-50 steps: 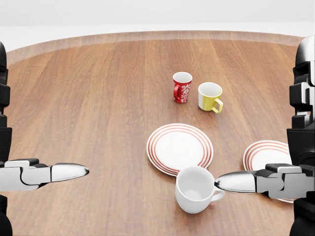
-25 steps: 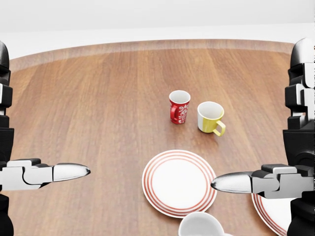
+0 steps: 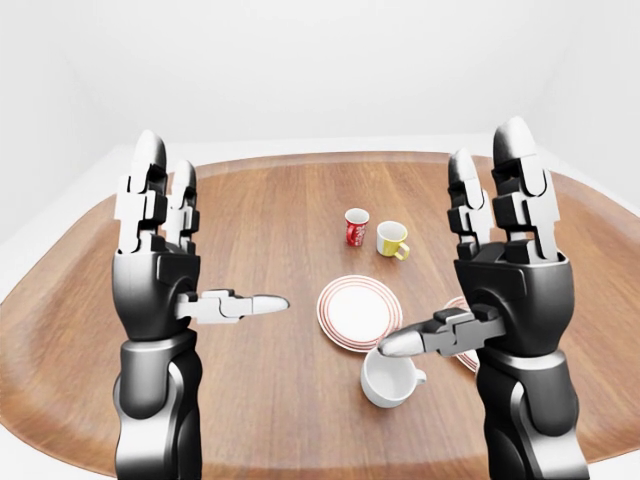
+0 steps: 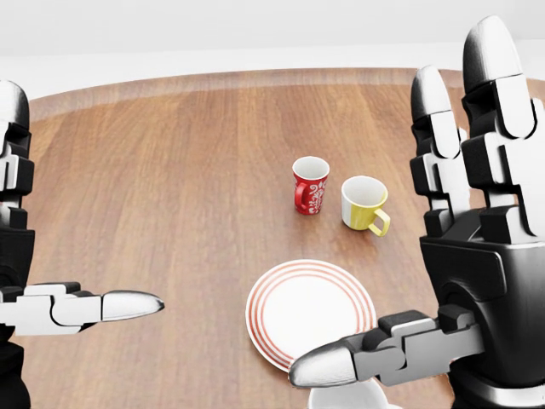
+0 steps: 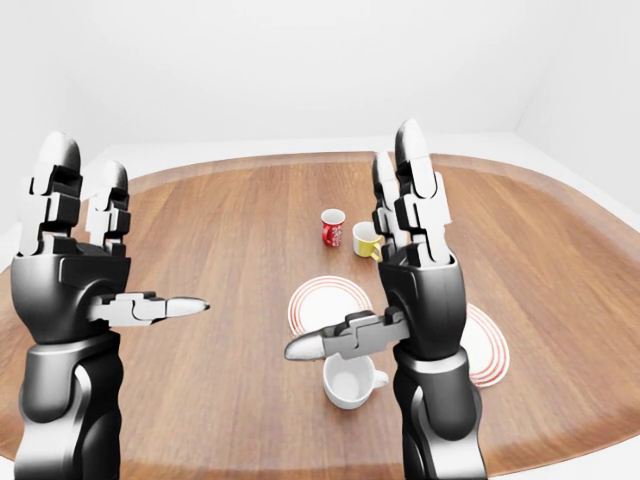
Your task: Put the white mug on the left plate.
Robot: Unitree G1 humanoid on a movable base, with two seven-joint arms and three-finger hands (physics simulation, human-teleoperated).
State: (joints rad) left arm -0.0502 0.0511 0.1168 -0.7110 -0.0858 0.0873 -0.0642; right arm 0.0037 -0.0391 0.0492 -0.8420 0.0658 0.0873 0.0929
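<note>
both hands are up over the wooden table [image 3: 260,210], palms facing in, and neither is touching anything. the left hand [image 3: 160,265] stands at the nine o'clock side of the left-eye view, fingers [image 3: 150,185] straight and pointing to twelve o'clock, thumb jutting toward three o'clock: spread wide, holding nothing. the right hand [image 3: 505,275] mirrors it on the three o'clock side, fingers upright, thumb [image 3: 430,335] reaching toward nine o'clock, also spread and empty.

the white mug [image 3: 390,378] sits upright on bare wood at about five o'clock from the left plate [image 3: 358,312], just beside its rim, handle turned toward three o'clock. in the left-eye view the right thumb tip hangs right above the mug's mouth; whether it's touching the rim, i can't tell. in the head view only a sliver of the mug shows at the bottom edge, under that thumb.

the left plate, white with red rings, lies flat near the middle of the table with nothing on it. the right plate [image 5: 490,345] lies at three o'clock from it, partly hidden behind the right forearm.

up toward twelve o'clock from the left plate stand a red mug [image 4: 310,184] with a white pattern and a yellow mug [image 4: 364,204], side by side but apart, the yellow one's handle pointing toward four o'clock.
</note>
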